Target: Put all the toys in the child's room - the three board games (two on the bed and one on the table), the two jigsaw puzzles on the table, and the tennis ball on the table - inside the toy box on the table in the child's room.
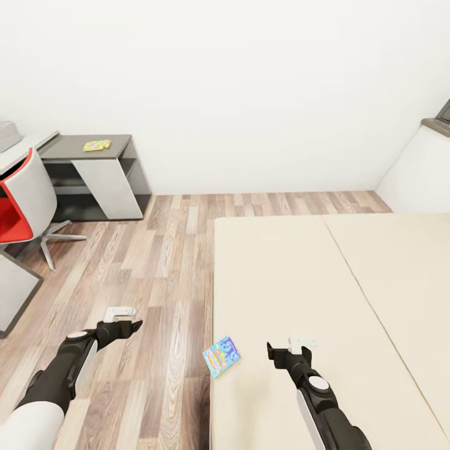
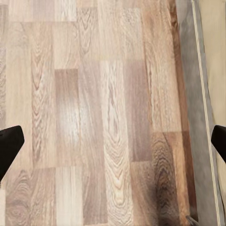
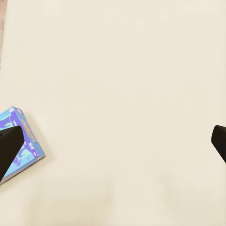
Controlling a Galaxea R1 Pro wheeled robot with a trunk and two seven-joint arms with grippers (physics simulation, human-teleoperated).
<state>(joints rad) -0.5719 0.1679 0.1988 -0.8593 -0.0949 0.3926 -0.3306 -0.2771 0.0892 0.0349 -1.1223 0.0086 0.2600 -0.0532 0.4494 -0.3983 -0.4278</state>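
Note:
A blue board game box (image 1: 222, 356) with a colourful cover lies at the bed's near left edge, sticking out a little over the floor. My right gripper (image 1: 289, 350) hovers open over the bed (image 1: 300, 281), just right of the box. In the right wrist view the same box (image 3: 26, 141) sits beside one dark fingertip (image 3: 9, 148). My left gripper (image 1: 128, 322) hangs open above the wooden floor, left of the bed. A yellow flat toy (image 1: 97, 145) rests on the grey side table (image 1: 119, 139) at the far left.
A red and white swivel chair (image 1: 25, 206) stands at the left by a desk edge (image 1: 15, 284). Wooden floor (image 1: 144, 262) runs between the bed and the furniture. A white wall closes the back. In the left wrist view the bed's side (image 2: 200, 117) borders the floor.

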